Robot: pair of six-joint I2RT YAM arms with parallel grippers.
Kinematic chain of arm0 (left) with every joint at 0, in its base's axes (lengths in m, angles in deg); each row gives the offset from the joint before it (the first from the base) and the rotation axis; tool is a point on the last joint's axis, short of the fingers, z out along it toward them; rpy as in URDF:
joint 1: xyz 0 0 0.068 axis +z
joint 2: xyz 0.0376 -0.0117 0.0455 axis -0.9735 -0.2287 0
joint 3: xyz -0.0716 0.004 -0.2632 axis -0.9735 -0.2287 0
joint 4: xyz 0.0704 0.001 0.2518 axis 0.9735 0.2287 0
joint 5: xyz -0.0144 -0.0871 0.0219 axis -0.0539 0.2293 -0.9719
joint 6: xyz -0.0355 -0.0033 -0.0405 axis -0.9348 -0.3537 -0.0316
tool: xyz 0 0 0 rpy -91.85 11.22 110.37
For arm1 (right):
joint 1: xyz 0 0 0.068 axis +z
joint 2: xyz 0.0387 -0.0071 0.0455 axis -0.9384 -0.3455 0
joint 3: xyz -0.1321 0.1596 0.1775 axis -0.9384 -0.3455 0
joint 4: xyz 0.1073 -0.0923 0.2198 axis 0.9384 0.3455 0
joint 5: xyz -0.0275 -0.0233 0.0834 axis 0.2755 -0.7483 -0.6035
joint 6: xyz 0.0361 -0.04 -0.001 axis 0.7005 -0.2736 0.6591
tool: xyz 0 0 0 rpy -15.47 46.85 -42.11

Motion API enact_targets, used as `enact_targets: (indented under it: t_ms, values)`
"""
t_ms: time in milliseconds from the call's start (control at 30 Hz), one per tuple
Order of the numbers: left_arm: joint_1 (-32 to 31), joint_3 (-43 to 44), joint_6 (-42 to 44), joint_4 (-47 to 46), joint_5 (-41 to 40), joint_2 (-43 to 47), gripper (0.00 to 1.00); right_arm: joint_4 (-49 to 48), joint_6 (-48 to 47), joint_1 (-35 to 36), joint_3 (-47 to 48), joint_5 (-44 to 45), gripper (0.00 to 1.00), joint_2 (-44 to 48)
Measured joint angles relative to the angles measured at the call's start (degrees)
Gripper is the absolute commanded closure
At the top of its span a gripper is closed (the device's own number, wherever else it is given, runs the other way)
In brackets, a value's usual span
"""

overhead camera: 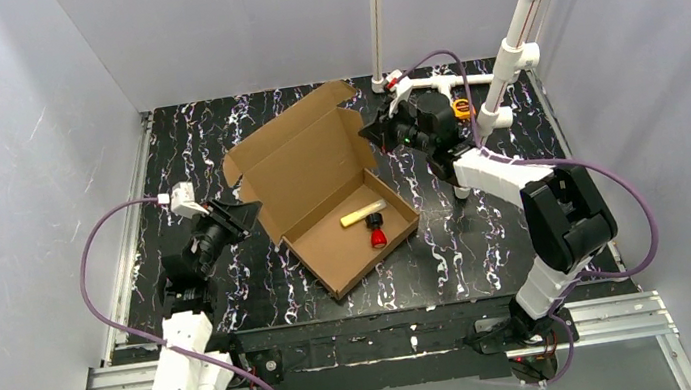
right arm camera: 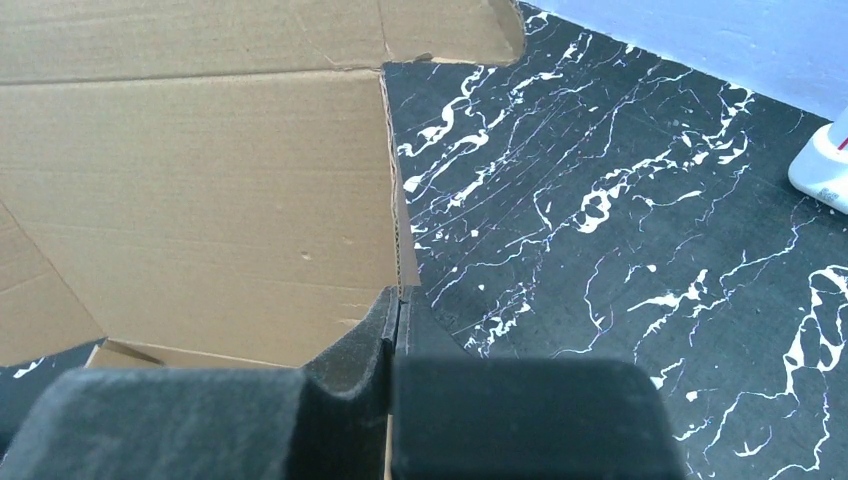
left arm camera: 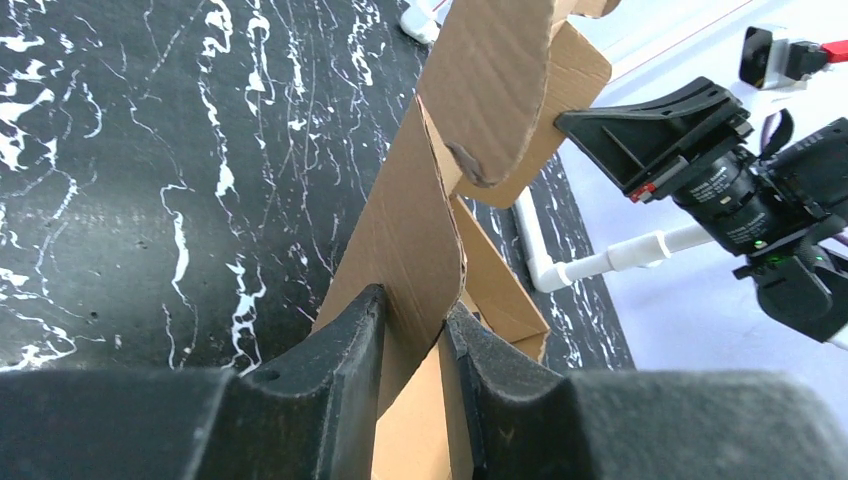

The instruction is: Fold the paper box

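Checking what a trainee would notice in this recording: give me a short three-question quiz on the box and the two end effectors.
1. True or false: the paper box is already folded shut.
2. Which end effector is pinched shut on the lid's edge? A) left B) right C) neither
3. How many loose items lie inside the box?
Key:
1. False; the lid stands open.
2. B; the right end effector clamps the lid's edge, while the left end effector straddles a side flap with jaws parted.
3. Two: a tan stick and a red-and-black piece.
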Motion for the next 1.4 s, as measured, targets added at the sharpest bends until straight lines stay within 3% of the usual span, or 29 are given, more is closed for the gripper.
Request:
enact_targets:
  t_ms: [233, 533, 767, 1033, 1133, 1233, 1400]
  values:
    - [0.0, -1.7, -5.0, -1.2, 1.7, 0.9, 0.72, -2.7, 0.7, 0.0, -2.6, 0.8, 0.99, 1.3]
    - [-1.1, -2.2, -9.7, -0.6, 3.9, -0.4, 0.56, -5.7, 1.4, -0.1, -8.0, 3.0, 0.99, 5.0]
    - [-2.2, -2.3, -11.2, 0.3, 6.9, 1.4, 0.23, -8.7, 2.2, -0.1, -10.8, 4.3, 0.99, 6.3]
    - [-2.2, -1.5, -9.4, 1.8, 10.1, 5.9, 0.12, -10.2, 1.3, -0.1, -13.4, 4.5, 0.99, 8.0]
    - [-2.2, 1.6, -7.3, 7.7, 8.7, 7.7, 0.10, -10.4, 0.5, -0.1, -14.2, 4.5, 0.99, 8.8]
    - [-2.2, 8.5, -2.0, 18.4, 4.4, 11.0, 0.02, -10.4, 0.1, -0.2, -14.5, 4.5, 0.99, 9.0]
    - [-2.2, 21.9, 8.2, 35.6, -10.2, 16.5, 0.04, -10.4, -0.2, -0.3, -14.5, 4.5, 0.99, 9.0]
